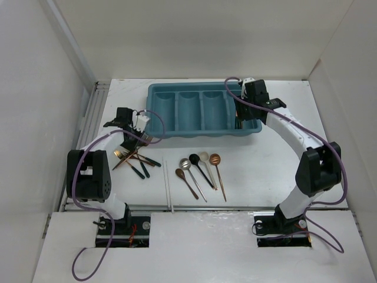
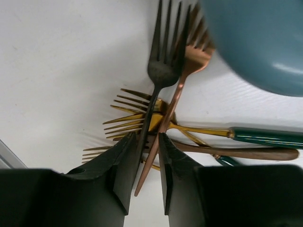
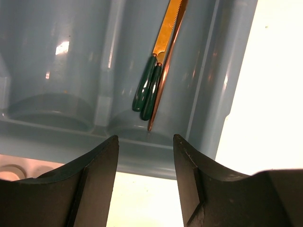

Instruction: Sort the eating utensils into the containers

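**Left gripper is slightly open over two forks beside the tray; right gripper is open over the last slot**

The left gripper [image 2: 147, 142] stands narrow, and its fingers [image 2: 124, 170] are still apart over two handles. The copper fork [image 2: 173, 104] runs between the fingers, and the black fork [image 2: 163, 66] goes into the same gap. Both fork heads point away from the gripper and reach the rounded corner of the teal cutlery tray [image 1: 194, 133]. Under them the gold forks [image 2: 137, 120] lie crossed in a pile on the white table [image 1: 259, 171].

The right gripper [image 3: 145, 142] is spread and holds nothing. It hovers above the near end of the rightmost slot [image 3: 132, 56]. In this slot lie the green-handled knives [image 3: 147, 94], touching each other, with a thin copper utensil [image 3: 166, 71] just beside them.

The spoons [image 1: 200, 168] and the white chopsticks [image 1: 168, 186] lie on the table between the two arms, well apart from both grippers.
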Controlling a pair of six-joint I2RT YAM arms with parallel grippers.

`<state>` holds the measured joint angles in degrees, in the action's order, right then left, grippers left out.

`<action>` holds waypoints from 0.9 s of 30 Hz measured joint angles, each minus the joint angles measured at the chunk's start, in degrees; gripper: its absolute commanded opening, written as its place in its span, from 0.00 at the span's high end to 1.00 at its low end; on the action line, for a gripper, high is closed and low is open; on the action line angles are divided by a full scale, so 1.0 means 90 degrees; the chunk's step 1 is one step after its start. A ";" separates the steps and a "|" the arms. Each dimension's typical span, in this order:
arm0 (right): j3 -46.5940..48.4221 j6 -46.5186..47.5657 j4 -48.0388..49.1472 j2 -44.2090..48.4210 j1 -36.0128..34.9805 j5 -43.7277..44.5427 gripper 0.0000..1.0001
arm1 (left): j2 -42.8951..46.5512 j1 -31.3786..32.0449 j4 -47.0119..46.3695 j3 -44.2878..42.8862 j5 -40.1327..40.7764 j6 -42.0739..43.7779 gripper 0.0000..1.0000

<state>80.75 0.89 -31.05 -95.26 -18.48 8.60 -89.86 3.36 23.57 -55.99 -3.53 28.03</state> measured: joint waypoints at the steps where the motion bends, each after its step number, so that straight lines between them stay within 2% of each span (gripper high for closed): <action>1: -0.0017 0.0002 -0.0005 0.0012 0.0000 0.0002 0.45 | -0.0068 -0.0034 -0.0005 0.0000 0.0022 0.0000 0.77; 16: -0.0126 0.0041 0.0002 0.0053 0.0000 0.0000 0.45 | -0.0491 -0.0134 -0.0056 0.0029 0.0272 0.0061 0.77; 22: -0.0211 0.0044 0.0005 0.0083 0.0000 0.0002 0.45 | -0.0505 -0.0134 -0.0146 0.0182 0.0228 0.0075 0.87; 23: -0.0223 0.0044 0.0002 0.0083 0.0000 0.0000 0.45 | -0.0508 -0.0131 -0.0148 0.0182 0.0226 0.0073 0.94; 24: -0.0226 0.0046 0.0002 0.0083 0.0000 0.0002 0.45 | -0.0510 -0.0131 -0.0151 0.0182 0.0223 0.0070 0.94; 25: -0.0228 0.0046 0.0002 0.0083 0.0000 0.0000 0.45 | -0.0525 -0.0129 -0.0168 0.0182 0.0233 0.0085 1.00; 27: -0.0228 0.0046 0.0002 0.0095 0.0000 0.0005 0.45 | -0.0534 -0.0134 -0.0182 0.0170 0.0233 0.0044 1.00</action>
<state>78.70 1.30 -31.03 -94.41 -18.48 8.64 -94.67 2.15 21.93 -54.46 -1.43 28.42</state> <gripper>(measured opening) 0.551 0.036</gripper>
